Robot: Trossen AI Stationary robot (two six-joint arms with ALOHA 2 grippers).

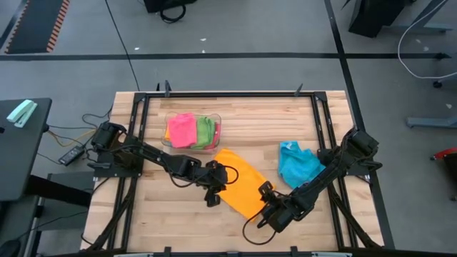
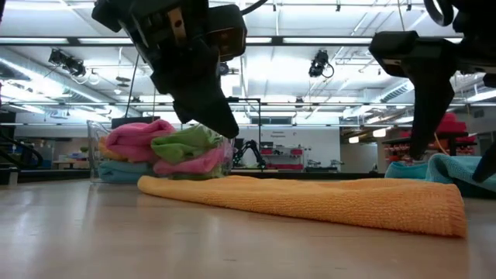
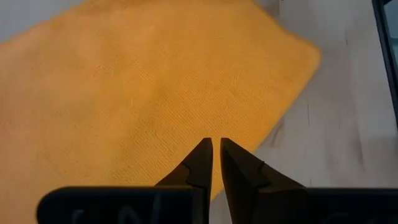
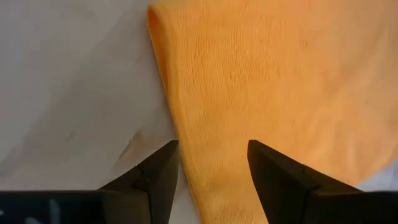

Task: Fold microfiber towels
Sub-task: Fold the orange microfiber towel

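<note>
High view: a pale wooden table (image 1: 178,214) with a black frame stands on a grey floor crossed by dark tape lines. An orange towel (image 1: 241,182) lies folded near the table's middle. A clear bin (image 1: 217,130) behind it holds pink and green towels (image 1: 191,130), and a blue towel (image 1: 297,164) lies crumpled toward the right side. The left gripper (image 1: 213,198) sits at the orange towel's left edge, and the right gripper (image 1: 265,190) is at its front right end.

Low view: the orange towel (image 2: 310,200) stretches as a flat roll across the bare wood. The bin (image 2: 97,151), heaped with pink and green cloths, stands behind it, and the blue towel (image 2: 434,170) shows at the right. Beyond is a large room with ceiling light strips, shelving and red equipment.

Left wrist view: the left gripper (image 3: 216,149) has its jaws nearly together, with only a slit between them and nothing in it. Its tips are over the orange towel (image 3: 143,93) near its edge, with pale wood beside it.

Right wrist view: the right gripper (image 4: 212,149) has its jaws spread wide, straddling the folded edge of the orange towel (image 4: 261,81) without gripping it. Bare table lies alongside.
</note>
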